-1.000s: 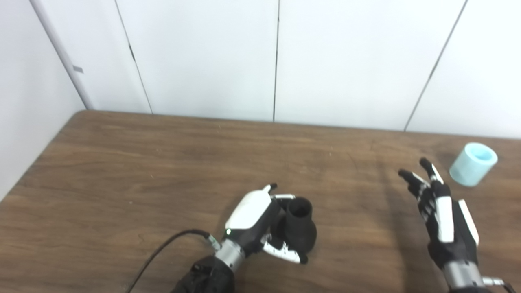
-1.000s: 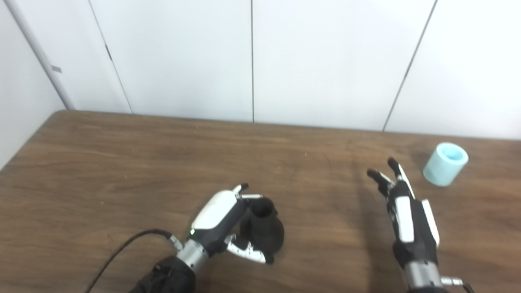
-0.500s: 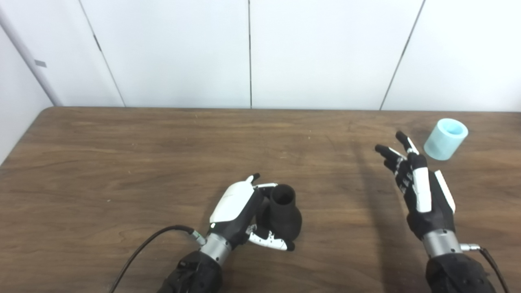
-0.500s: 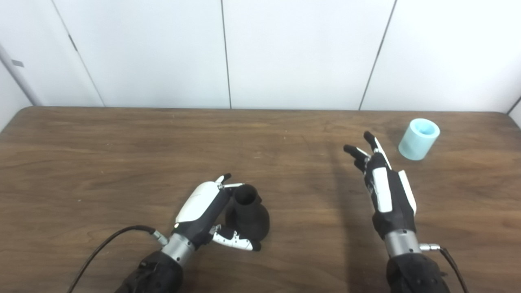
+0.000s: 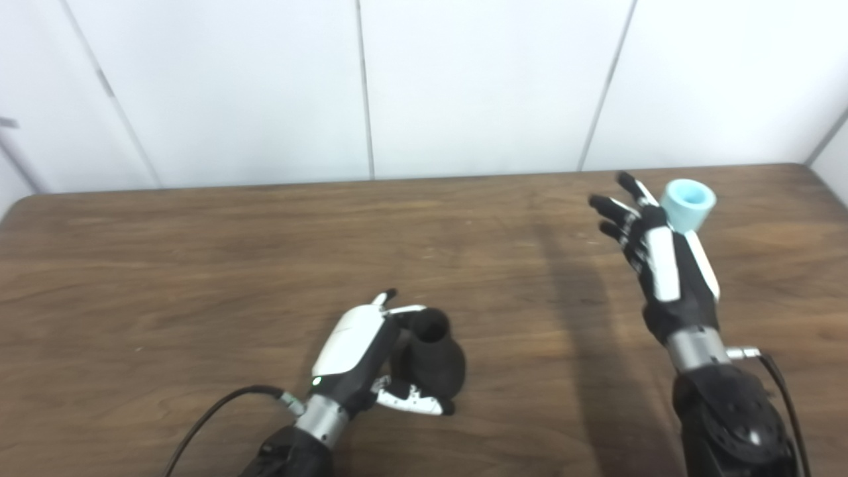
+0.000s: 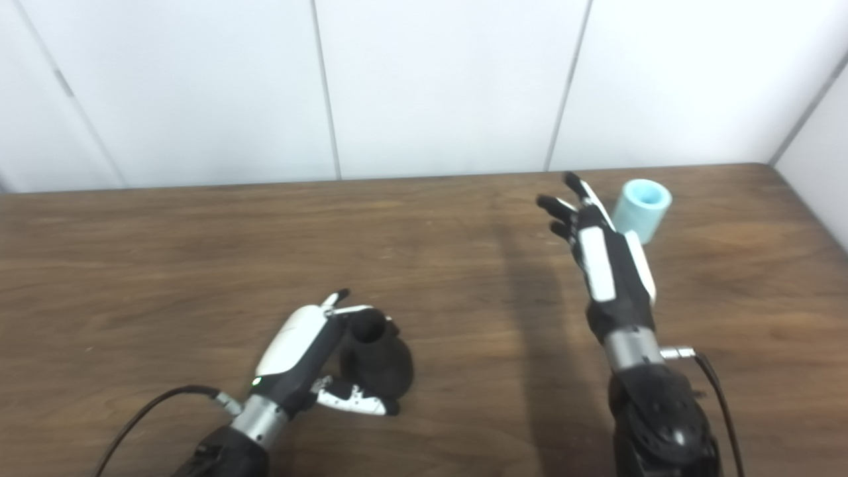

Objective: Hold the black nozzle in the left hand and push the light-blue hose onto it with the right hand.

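Just one black nozzle [image 5: 429,361], one light-blue hose [image 5: 689,205], two hands.

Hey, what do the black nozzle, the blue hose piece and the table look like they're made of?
Nozzle: matte black, probably plastic or rubber, no shine.
Hose: pale blue, thick-walled and dull, likely soft rubber or silicone.
Table: brown wood grain, smooth, possibly laminate.

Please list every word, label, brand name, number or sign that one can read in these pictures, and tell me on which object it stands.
There are none to read.
black nozzle: no text visible.
light-blue hose: no text visible.
left hand and right hand: no text; a small green light glows at the left wrist.
table and wall panels: plain, no signs.
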`<state>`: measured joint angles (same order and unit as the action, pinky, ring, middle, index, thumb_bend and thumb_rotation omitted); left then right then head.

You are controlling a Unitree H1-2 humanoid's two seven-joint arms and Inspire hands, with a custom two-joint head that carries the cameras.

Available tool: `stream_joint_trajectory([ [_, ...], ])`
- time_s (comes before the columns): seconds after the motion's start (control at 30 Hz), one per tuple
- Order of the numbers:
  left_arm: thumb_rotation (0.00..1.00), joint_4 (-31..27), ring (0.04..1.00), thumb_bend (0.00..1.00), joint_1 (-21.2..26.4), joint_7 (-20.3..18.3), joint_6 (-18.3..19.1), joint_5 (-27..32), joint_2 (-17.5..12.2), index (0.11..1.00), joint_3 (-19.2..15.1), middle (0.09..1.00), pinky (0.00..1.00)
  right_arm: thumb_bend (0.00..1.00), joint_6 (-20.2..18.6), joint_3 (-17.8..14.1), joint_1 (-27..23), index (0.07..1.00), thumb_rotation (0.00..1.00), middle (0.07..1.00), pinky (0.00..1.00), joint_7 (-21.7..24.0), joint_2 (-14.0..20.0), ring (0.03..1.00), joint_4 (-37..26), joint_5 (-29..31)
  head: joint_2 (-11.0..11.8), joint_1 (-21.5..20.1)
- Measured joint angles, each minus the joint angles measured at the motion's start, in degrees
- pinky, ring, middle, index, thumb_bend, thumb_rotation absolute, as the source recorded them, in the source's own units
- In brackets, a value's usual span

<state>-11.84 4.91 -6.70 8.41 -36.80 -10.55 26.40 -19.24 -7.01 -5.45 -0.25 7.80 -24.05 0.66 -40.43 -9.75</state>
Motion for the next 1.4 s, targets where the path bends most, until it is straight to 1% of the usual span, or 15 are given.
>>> stream_joint_trajectory([
  [0.2,0.00,0.1,0.605,0.52,0.0,0.0,-0.2,1.1,-0.4,0.487,-0.1,0.499,1.00,0.53,-1.9,-0.1,-1.8,0.889,1.00,0.823,0.87,-0.2,2.5,0.888,-1.5,-2.8,0.7,-2.5],
  [0.3,0.00,0.2,0.607,0.52,0.1,0.0,-0.3,1.5,-0.6,0.489,-0.1,0.497,1.00,0.53,-2.8,-0.1,-2.8,0.875,0.96,0.824,0.86,0.0,4.2,0.879,-1.5,-4.3,1.1,-3.7],
  [0.33,0.00,0.2,0.608,0.52,0.1,0.0,-0.4,1.6,-0.7,0.489,-0.1,0.497,1.00,0.53,-2.9,-0.2,-3.4,0.866,0.91,0.814,0.84,0.0,4.7,0.866,-1.5,-4.8,1.2,-4.1],
  [0.4,0.00,0.3,0.609,0.52,0.2,0.0,-0.8,1.8,-0.9,0.488,-0.1,0.497,1.00,0.55,-2.9,-0.3,-4.7,0.857,0.86,0.809,0.82,0.0,5.9,0.857,-1.5,-5.9,1.8,-5.7],
  [0.43,0.00,0.4,0.610,0.52,0.2,0.0,-1.1,1.8,-1.1,0.488,-0.1,0.498,1.00,0.58,-2.9,-0.3,-5.4,0.849,0.78,0.809,0.81,0.0,6.4,0.853,-1.5,-6.7,2.1,-7.6],
  [0.5,0.00,0.5,0.610,0.52,0.2,-0.1,-1.7,2.1,-1.5,0.488,-0.2,0.498,1.00,0.60,-3.1,-0.2,-6.8,0.845,0.70,0.819,0.80,-0.2,7.2,0.846,-1.5,-8.6,2.5,-9.0],
  [0.57,0.00,0.8,0.609,0.52,0.2,-0.1,-2.3,3.0,-1.9,0.488,-0.4,0.497,1.00,0.61,-3.4,1.0,-8.1,0.840,0.62,0.827,0.79,-0.3,8.5,0.831,-1.1,-12.9,2.8,-9.8],
  [0.63,0.00,0.9,0.608,0.52,0.3,-0.1,-2.8,3.4,-2.2,0.488,-0.4,0.497,1.00,0.64,-4.0,2.7,-9.0,0.838,0.56,0.833,0.78,-0.1,10.8,0.829,-0.7,-17.3,3.4,-11.9],
  [0.7,0.00,1.1,0.609,0.52,0.2,-0.1,-3.5,3.7,-2.5,0.488,-0.6,0.498,1.00,0.66,-4.8,3.2,-9.9,0.837,0.50,0.841,0.79,0.3,12.6,0.847,0.1,-19.9,3.7,-12.7],
  [0.87,0.00,1.4,0.617,0.52,0.2,-0.1,-4.8,3.9,-3.2,0.483,-0.8,0.506,1.00,0.71,-6.2,4.5,-12.0,0.836,0.42,0.839,0.80,3.1,16.2,0.849,3.7,-23.3,4.2,-13.7],
  [1.0,0.00,2.0,0.622,0.52,0.2,-0.1,-5.8,5.5,-3.6,0.489,-1.4,0.497,1.00,0.70,-7.4,6.1,-13.8,0.860,0.39,0.889,0.85,8.4,19.0,0.908,5.3,-29.8,4.7,-14.5],
  [1.07,0.00,2.3,0.620,0.52,0.0,-0.1,-6.4,5.9,-3.7,0.489,-1.7,0.497,1.00,0.70,-7.4,6.0,-15.0,0.863,0.37,0.907,0.86,10.7,19.4,0.936,6.5,-32.5,5.8,-16.0],
  [1.17,0.00,2.5,0.629,0.52,0.0,-0.1,-6.8,6.0,-3.7,0.484,-1.8,0.504,1.00,0.72,-7.6,6.1,-17.0,0.864,0.32,0.920,0.88,13.0,19.6,0.957,9.9,-35.4,6.2,-16.3],
  [1.27,0.00,2.5,0.618,0.52,0.0,-0.1,-6.8,6.1,-3.7,0.483,-1.9,0.505,1.00,0.76,-7.6,8.2,-18.4,0.865,0.31,0.929,0.94,14.1,21.4,0.963,13.6,-38.3,6.8,-16.2],
  [1.4,0.00,2.6,0.628,0.52,0.0,-0.1,-6.8,6.1,-3.8,0.483,-2.0,0.504,1.00,0.84,-7.4,11.0,-21.1,0.865,0.26,0.928,0.95,14.3,24.5,0.965,20.5,-42.6,7.4,-16.2],
])
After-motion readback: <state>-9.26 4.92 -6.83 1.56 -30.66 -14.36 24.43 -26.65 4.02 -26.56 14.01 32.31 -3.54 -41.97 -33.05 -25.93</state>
